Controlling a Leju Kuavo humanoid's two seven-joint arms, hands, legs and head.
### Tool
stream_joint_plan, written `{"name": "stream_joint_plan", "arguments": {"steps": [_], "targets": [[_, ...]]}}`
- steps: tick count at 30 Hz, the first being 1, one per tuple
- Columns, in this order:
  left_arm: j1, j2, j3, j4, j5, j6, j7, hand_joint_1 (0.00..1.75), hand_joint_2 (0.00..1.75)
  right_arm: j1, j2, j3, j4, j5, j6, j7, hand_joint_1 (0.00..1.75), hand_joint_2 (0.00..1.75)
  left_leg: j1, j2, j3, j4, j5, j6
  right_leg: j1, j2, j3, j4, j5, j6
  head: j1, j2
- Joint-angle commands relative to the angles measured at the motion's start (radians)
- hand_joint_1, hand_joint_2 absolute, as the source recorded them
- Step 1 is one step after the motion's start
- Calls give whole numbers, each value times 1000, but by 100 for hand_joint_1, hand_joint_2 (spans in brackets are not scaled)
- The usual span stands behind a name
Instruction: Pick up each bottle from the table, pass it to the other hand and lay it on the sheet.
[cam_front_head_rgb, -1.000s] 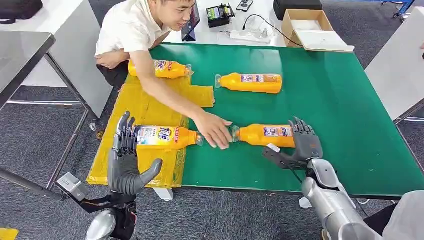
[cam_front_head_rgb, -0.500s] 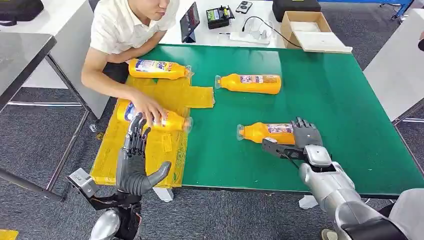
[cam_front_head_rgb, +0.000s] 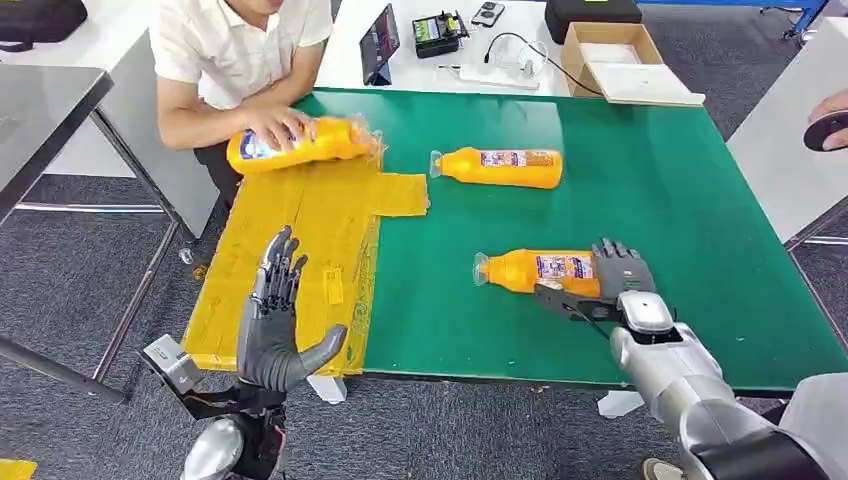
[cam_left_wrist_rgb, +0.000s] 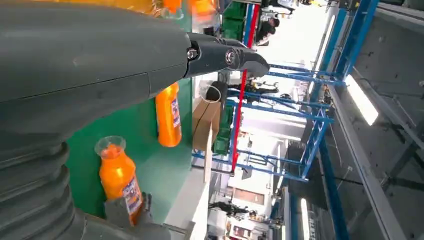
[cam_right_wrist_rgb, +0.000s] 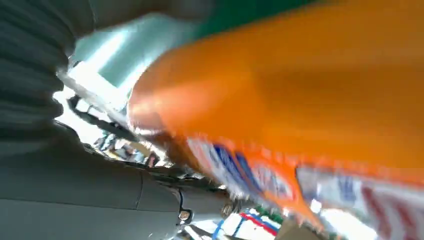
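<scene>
An orange bottle (cam_front_head_rgb: 530, 270) lies on its side on the green table (cam_front_head_rgb: 700, 200), cap pointing left. My right hand (cam_front_head_rgb: 612, 282) grips its base, fingers over the far side and thumb against the near side; the right wrist view has this bottle (cam_right_wrist_rgb: 300, 100) close up. My left hand (cam_front_head_rgb: 275, 325) is raised and open over the near end of the yellow sheet (cam_front_head_rgb: 300, 250), holding nothing. A second bottle (cam_front_head_rgb: 500, 167) lies farther back on the green table. At the sheet's far end a person's hand (cam_front_head_rgb: 275, 128) rests on another bottle (cam_front_head_rgb: 300, 145).
The person sits at the table's far left corner. Behind the table a white desk carries a cardboard box (cam_front_head_rgb: 610, 55), a tablet (cam_front_head_rgb: 380, 45) and cables. A grey table (cam_front_head_rgb: 40, 110) stands at left, a white one (cam_front_head_rgb: 790, 140) at right.
The person carried the bottle from the near part of the sheet to its far end. My right thumb has closed in against the near bottle. My left hand stays raised and open.
</scene>
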Motion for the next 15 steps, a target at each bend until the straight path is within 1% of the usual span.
{"name": "stream_joint_plan", "arguments": {"steps": [1,2,3,6,7,9,10,14,15], "targets": [[-45,33,-38,75,6,-1,-14,0,175,79,-2,-76,87,-89,-54,-97,175,175,-1,-1,6,-4,1,3,1,-5,7,-4,0,-4,0,0],[-45,33,-39,76,6,-1,-16,0,175,94,-1,-86,87,-100,-71,-107,175,175,0,-3,4,-3,1,1,1,-5,6,-3,0,-2,0,0],[-45,34,-40,77,7,2,-20,0,175,117,3,-110,82,-125,-112,-142,175,175,1,-4,5,-3,1,1,2,-6,8,-4,-1,-3,1,0],[-45,34,-40,84,11,6,-29,0,175,163,23,-185,85,-207,-159,-222,175,175,1,-4,8,-5,1,2,2,-7,11,-6,-1,-3,0,0],[-45,34,-40,85,12,6,-30,0,175,173,29,-206,88,-230,-162,-237,175,175,1,-2,7,-3,0,1,2,-5,8,-4,-1,-2,0,0],[-42,35,-35,85,15,11,-37,0,175,195,36,-244,87,-274,-155,-281,175,175,1,-3,10,-5,0,1,3,-6,11,-6,-1,-3,0,0],[-40,36,-34,83,15,11,-38,0,175,201,36,-245,86,-274,-163,-285,175,175,2,-3,8,-3,0,1,3,-5,9,-4,-1,-2,1,0],[-40,36,-34,83,15,11,-38,0,175,201,36,-245,86,-274,-163,-285,175,175,2,-1,7,-2,-1,1,3,-3,8,-3,-1,-2,0,0],[-39,37,-33,81,15,11,-38,0,175,198,34,-245,86,-274,-160,-285,175,175,2,-2,8,-4,-1,1,3,-5,9,-5,-1,-3,1,0]]}}
